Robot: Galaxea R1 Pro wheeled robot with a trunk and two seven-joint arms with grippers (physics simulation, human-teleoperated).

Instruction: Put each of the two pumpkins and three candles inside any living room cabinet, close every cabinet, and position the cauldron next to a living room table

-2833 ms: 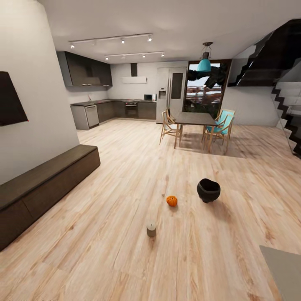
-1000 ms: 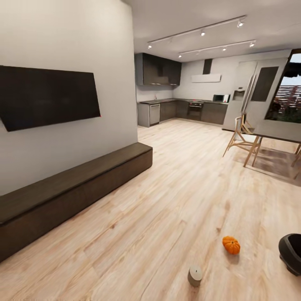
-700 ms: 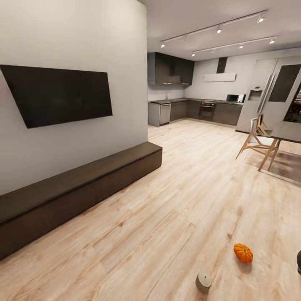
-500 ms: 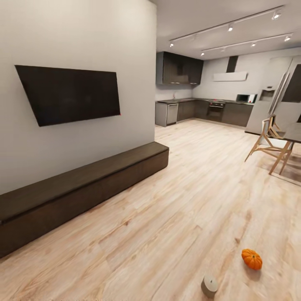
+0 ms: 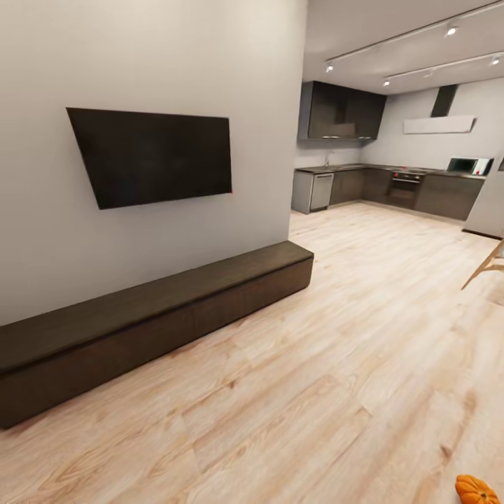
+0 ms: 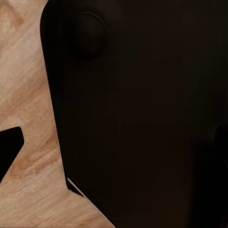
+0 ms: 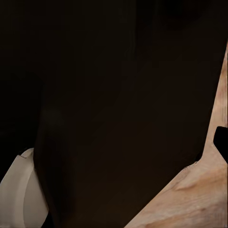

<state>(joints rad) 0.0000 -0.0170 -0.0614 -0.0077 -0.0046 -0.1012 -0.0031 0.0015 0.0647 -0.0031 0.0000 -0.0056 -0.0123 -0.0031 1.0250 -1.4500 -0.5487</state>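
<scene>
The cabinet (image 5: 161, 308), a long low dark brown console, runs along the grey wall with all its fronts shut. One orange pumpkin (image 5: 476, 490) lies on the wood floor, cut off by the head view's lower right corner. The candles, the cauldron and the table are out of view. In the left wrist view a dark fingertip (image 6: 9, 145) pokes in over the floor beside a dark part of my own body (image 6: 142, 114). In the right wrist view another dark fingertip (image 7: 221, 137) sits at the edge, next to more dark bodywork (image 7: 109, 104).
A black TV (image 5: 157, 154) hangs on the wall above the cabinet. Kitchen counters (image 5: 392, 185) stand at the far back. A wooden chair leg (image 5: 486, 266) pokes in at the right edge. Wide wood floor (image 5: 336, 364) stretches between me and the cabinet.
The head camera has swung left, so the whole picture shifted right. The candle and cauldron left the frame at the lower right, and the pumpkin now sits in the corner.
</scene>
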